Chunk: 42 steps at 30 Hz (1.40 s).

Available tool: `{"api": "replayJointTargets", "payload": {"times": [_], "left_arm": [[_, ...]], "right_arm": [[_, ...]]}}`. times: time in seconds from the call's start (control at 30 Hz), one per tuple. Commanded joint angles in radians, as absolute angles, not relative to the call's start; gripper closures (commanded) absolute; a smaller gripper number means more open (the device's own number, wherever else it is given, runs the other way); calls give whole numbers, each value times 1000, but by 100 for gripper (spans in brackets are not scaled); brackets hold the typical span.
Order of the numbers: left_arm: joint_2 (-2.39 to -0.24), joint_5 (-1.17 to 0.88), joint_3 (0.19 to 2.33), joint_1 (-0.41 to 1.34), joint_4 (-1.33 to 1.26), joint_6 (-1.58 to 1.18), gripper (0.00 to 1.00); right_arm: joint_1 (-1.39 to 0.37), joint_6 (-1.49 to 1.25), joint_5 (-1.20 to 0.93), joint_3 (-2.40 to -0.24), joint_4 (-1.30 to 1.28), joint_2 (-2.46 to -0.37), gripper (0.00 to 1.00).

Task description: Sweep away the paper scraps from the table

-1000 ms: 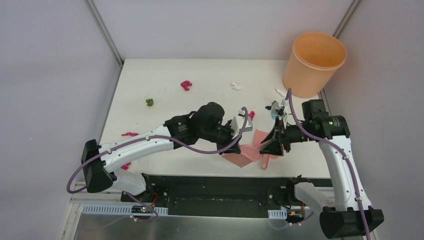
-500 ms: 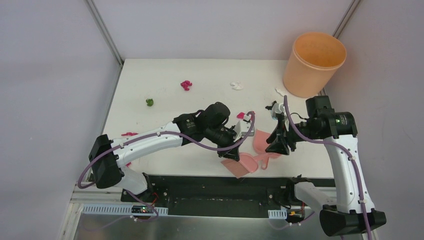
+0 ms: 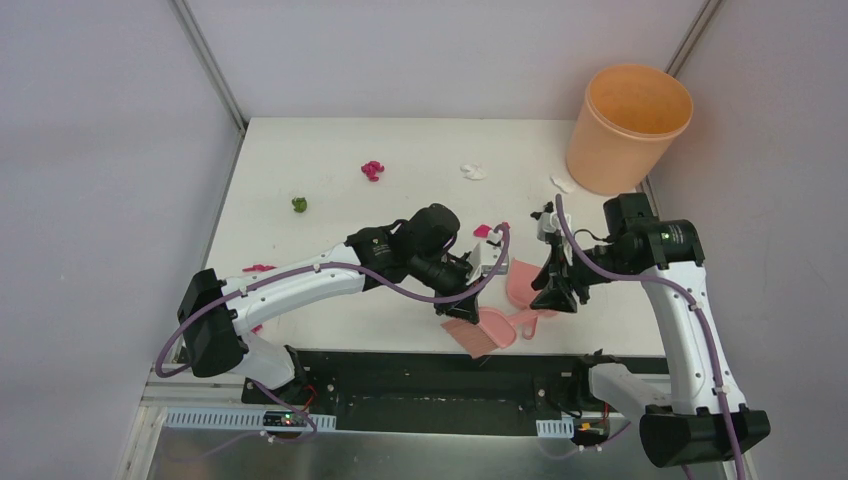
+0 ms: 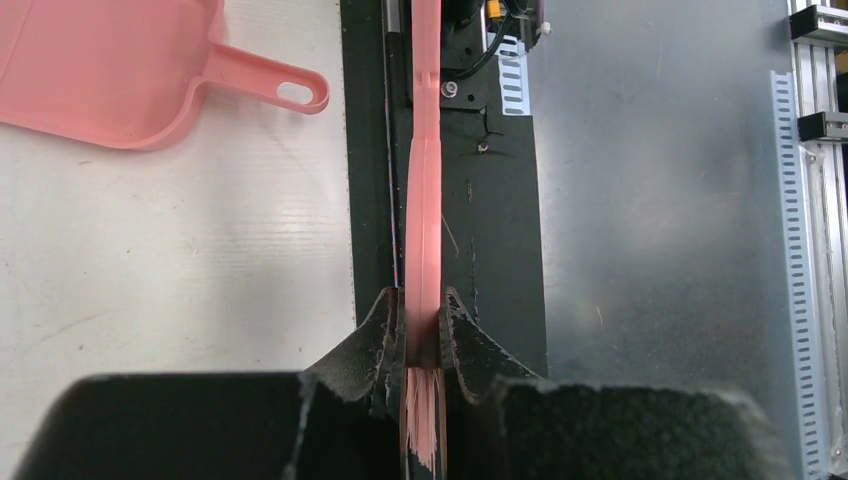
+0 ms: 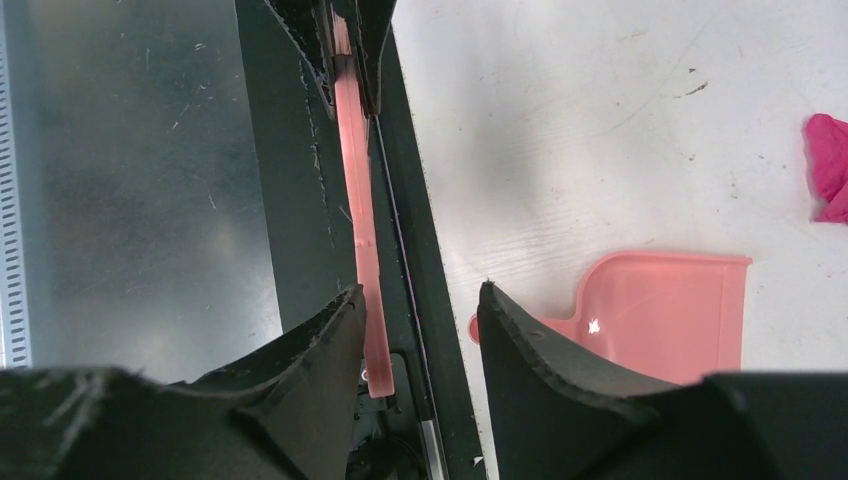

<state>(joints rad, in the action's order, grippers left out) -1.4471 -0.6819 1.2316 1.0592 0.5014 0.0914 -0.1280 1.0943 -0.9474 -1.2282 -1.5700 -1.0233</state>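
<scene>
Paper scraps lie scattered on the white table [image 3: 330,240]: magenta [image 3: 372,170], green [image 3: 299,204], white [image 3: 473,172], more magenta [image 3: 258,268] at the left edge, and one [image 5: 828,165] near the dustpan. My left gripper [image 3: 462,305] [image 4: 424,330] is shut on the pink brush [image 3: 480,330] [image 4: 424,200], which sticks out edge-on over the black front strip. The pink dustpan [image 3: 520,290] [image 4: 120,70] [image 5: 660,310] lies flat near the front edge. My right gripper [image 3: 555,298] [image 5: 420,300] hangs open beside the dustpan's handle, with the brush's tip [image 5: 358,180] next to its left finger.
An orange bucket [image 3: 628,125] stands at the table's back right corner, with a white scrap [image 3: 560,184] at its foot. The two arms meet close together at the front middle. Below the front edge run a black rail and a metal shelf [image 4: 650,200].
The left arm has swung the brush a little toward the front edge. The right gripper's jaws have widened a little, and it has shifted slightly left by the dustpan.
</scene>
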Motion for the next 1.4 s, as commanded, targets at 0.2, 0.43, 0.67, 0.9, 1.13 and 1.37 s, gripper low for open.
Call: {"api": "replayJointTargets", "payload": {"times": [0.2,0.43,0.67,0.9,1.13,1.37], "left_arm": [[-1442,-683,1270,1054,468,123,100],[-1445,-677,1266,1054,468,134,100],[-1429,-657,1253,1036,454,142,100],[-1413,-636,1240,1025,435,137,100],[-1413,-642,1237,1020,427,131,100],[-1399,-638,1224,1012,405,117,100]], "right_arm": [[-161,1161,-1014,-1215,-1761,-1041,48],[-174,1157,-1014,-1211,-1762,-1040,40],[-176,1191,-966,-1199,-1759,-1041,45],[-176,1193,-958,-1198,-1759,-1051,52],[-177,1189,-977,-1195,-1754,-1061,61],[-176,1187,-979,-1195,-1753,-1071,67]]}}
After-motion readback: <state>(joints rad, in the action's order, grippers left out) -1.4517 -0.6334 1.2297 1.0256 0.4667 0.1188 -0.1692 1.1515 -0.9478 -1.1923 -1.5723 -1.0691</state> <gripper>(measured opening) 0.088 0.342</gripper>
